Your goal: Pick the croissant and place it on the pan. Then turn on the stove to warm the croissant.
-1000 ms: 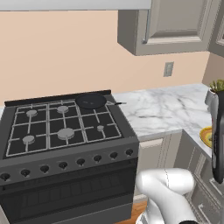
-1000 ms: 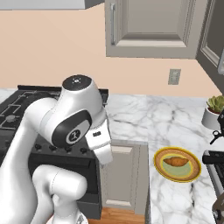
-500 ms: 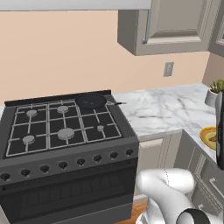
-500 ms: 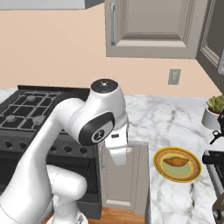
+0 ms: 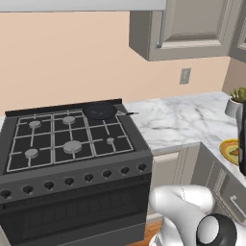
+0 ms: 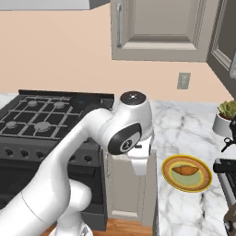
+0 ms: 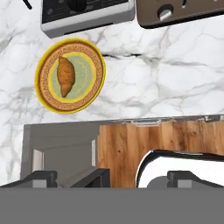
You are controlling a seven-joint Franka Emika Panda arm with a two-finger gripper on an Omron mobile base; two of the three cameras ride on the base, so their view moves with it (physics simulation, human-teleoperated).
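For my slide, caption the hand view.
Open gripper looks down at the croissant on its yellow plate.

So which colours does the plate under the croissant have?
The plate has a yellow rim, an orange patterned band and a green centre; the hand view shows it best.

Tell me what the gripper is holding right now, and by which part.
Nothing is held. The gripper is open with its fingertips apart and nothing between them, and the croissant lies on its yellow plate on the marble counter, apart from the gripper.
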